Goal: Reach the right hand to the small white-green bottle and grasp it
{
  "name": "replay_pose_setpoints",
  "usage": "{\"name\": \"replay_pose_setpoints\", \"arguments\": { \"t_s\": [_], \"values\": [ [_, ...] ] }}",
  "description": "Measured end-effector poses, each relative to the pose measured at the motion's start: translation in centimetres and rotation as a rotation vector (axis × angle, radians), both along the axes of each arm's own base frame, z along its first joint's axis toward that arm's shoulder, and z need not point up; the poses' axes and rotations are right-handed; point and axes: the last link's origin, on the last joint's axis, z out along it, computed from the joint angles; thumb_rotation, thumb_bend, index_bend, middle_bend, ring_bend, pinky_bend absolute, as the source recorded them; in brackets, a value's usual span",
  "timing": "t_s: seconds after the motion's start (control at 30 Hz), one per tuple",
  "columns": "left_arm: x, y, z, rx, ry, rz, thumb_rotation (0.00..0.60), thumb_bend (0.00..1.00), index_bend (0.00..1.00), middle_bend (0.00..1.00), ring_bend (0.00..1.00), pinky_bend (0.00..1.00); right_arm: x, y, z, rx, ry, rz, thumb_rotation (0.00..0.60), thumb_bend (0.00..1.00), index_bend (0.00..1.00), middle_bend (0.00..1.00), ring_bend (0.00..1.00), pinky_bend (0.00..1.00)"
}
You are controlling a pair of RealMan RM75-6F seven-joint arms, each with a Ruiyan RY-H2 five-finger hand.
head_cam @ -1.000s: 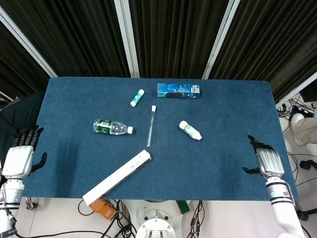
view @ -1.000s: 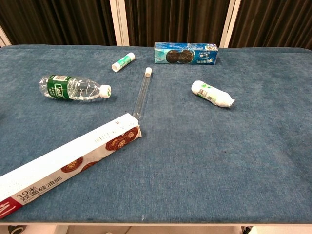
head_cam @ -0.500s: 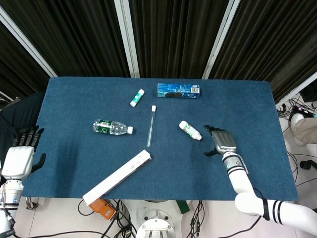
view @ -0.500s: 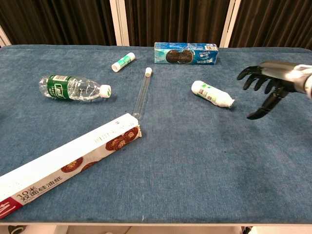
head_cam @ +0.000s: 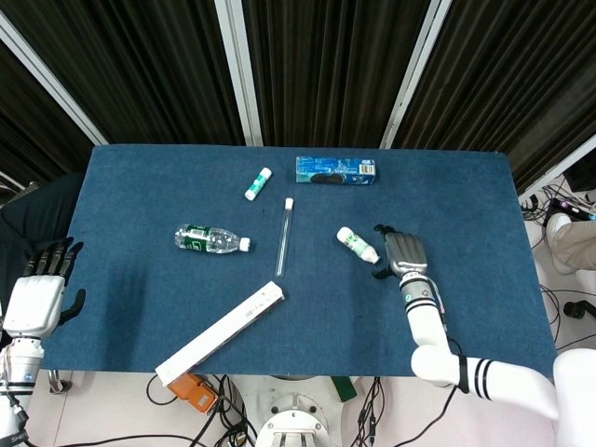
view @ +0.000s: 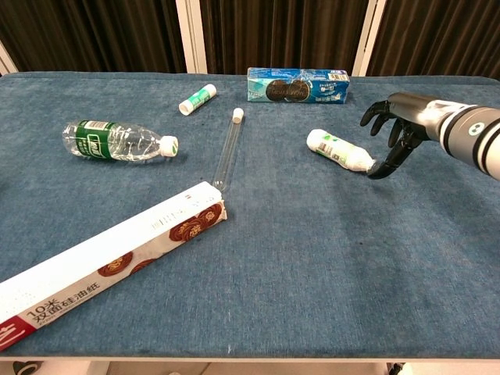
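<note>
R hand (head_cam: 403, 252) has moved in from the frame's right since 0.5 s ago, now just beside the small white-green bottle (head_cam: 358, 245) at center-right. Fingers (view: 388, 166) spread wide, holding nothing; one tip at the bottle's cap end, contact unclear. Bottle lies flat, unmoved. L hand (head_cam: 41, 291) at lower left, fingers apart, holding nothing, same as before.
</note>
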Motion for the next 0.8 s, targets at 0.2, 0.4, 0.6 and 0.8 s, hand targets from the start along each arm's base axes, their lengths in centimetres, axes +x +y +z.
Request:
{"name": "replay_pose_setpoints", "arguments": {
  "t_s": [0.2,0.4,0.6,0.8],
  "values": [
    [0.0,0.0,0.0,-0.002,0.009,0.002,0.6,0.41,0.0,0.0,0.0,0.1,0.1,-1.3,-1.3,-0.009,-0.011,-0.037,0.6,0.21,0.31,0.35,0.46,0.45],
    [-0.1,0.0,0.0,-0.006,0.013,0.005,0.6,0.41,0.0,0.0,0.0,0.1,1.5,-2.3,-3.1,-0.004,-0.056,-0.032,0.6,0.21,0.34,0.37,0.49,0.48],
    [-0.1,-0.1,-0.1,-0.014,0.014,0.006,0.6,0.41,0.0,0.0,0.0,0.1,2.6,-2.7,-3.9,0.011,-0.075,-0.021,0.6,0.21,0.35,0.38,0.5,0.5],
    [-0.1,-0.1,0.0,-0.005,-0.006,0.017,0.6,0.41,0.0,0.0,0.0,0.1,3.1,-2.9,-4.4,-0.006,-0.082,-0.023,0.6,0.26,0.42,0.44,0.58,0.61]
  ]
}}
